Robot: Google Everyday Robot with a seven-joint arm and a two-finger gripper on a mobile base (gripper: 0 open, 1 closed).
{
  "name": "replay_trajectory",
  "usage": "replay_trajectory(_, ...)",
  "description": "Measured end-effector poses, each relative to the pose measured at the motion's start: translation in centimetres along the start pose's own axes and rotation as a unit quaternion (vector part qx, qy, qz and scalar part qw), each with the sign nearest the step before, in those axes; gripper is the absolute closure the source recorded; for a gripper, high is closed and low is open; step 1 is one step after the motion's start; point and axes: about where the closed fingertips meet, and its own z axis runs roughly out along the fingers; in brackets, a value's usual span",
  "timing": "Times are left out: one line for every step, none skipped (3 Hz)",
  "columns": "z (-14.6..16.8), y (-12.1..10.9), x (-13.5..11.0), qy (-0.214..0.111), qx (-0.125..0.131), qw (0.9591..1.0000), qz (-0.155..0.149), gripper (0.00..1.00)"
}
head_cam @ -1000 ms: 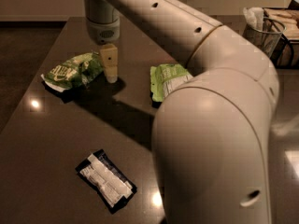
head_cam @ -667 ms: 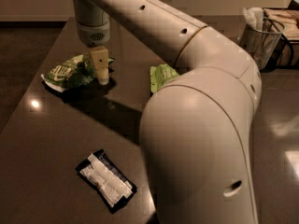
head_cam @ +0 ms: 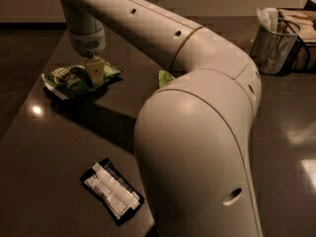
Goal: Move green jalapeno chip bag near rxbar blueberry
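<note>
The green jalapeno chip bag (head_cam: 69, 78) lies flat at the far left of the dark table, glossy dark green with white lettering and a white edge. My gripper (head_cam: 95, 73) hangs straight down over the bag's right half, its tan fingers (head_cam: 95, 69) reaching the bag. The rxbar blueberry (head_cam: 111, 190) lies flat near the table's front edge, a dark navy wrapper with a white label panel, well apart from the bag. My arm's big white elbow fills the middle and right of the view.
A sliver of a lime-green bag (head_cam: 164, 77) shows behind my arm at mid-table. A wire mesh basket (head_cam: 273, 43) holding items stands at the back right. The table's left edge (head_cam: 29, 95) runs close to the chip bag.
My gripper has moved left from beside the chip bag's right end to over the bag. My arm has swung left and now hides most of the lime-green bag.
</note>
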Motion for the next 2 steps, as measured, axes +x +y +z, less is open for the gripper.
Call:
replay_trajectory(-2.0,2.1,-0.6,-0.011,0.005,0.9998,-0.015,0.7)
replay_trajectory(-5.4,5.6,-0.6,-0.026,0.017,0.9992,-0.024,0.93)
